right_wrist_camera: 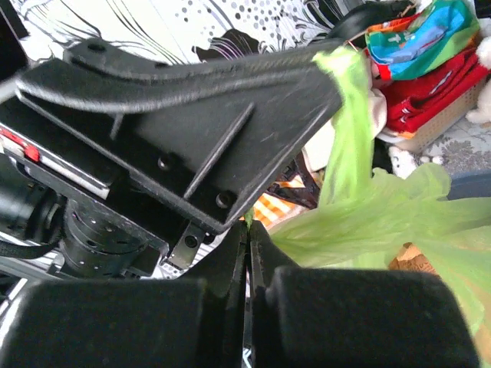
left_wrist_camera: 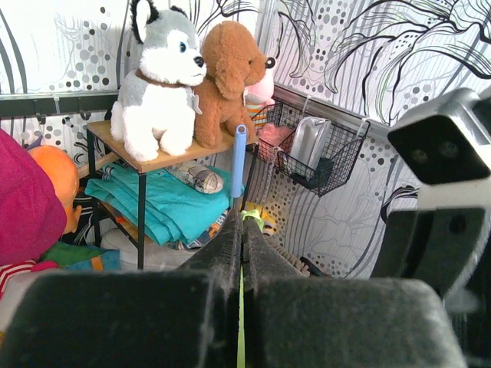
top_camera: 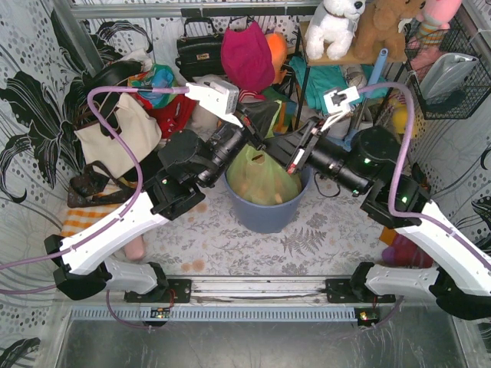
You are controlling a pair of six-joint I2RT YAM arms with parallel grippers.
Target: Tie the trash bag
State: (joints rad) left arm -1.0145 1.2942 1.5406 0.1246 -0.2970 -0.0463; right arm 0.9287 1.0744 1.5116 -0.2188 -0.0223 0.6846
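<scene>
The lime-green trash bag (top_camera: 259, 182) sits in the blue-grey bin (top_camera: 265, 218) at the table's middle, with brown scraps showing through. My left gripper (top_camera: 259, 144) is above the bag's far-left side, shut on a thin green strip of the bag (left_wrist_camera: 242, 307) that runs between its pads. My right gripper (top_camera: 290, 162) is just on the near side of it, shut on another green flap. In the right wrist view the bag (right_wrist_camera: 368, 222) spreads out from the right gripper (right_wrist_camera: 248, 228). There the left gripper (right_wrist_camera: 334, 60) lifts a stretched strip above it. The two grippers are close together over the bag's mouth.
A white tote bag (top_camera: 115, 138) with black straps lies at the left and a black handbag (top_camera: 199, 50) at the back. Plush toys (top_camera: 334, 27) sit on a shelf at the back right, beside a wire basket (top_camera: 449, 69). Clothes crowd behind the bin.
</scene>
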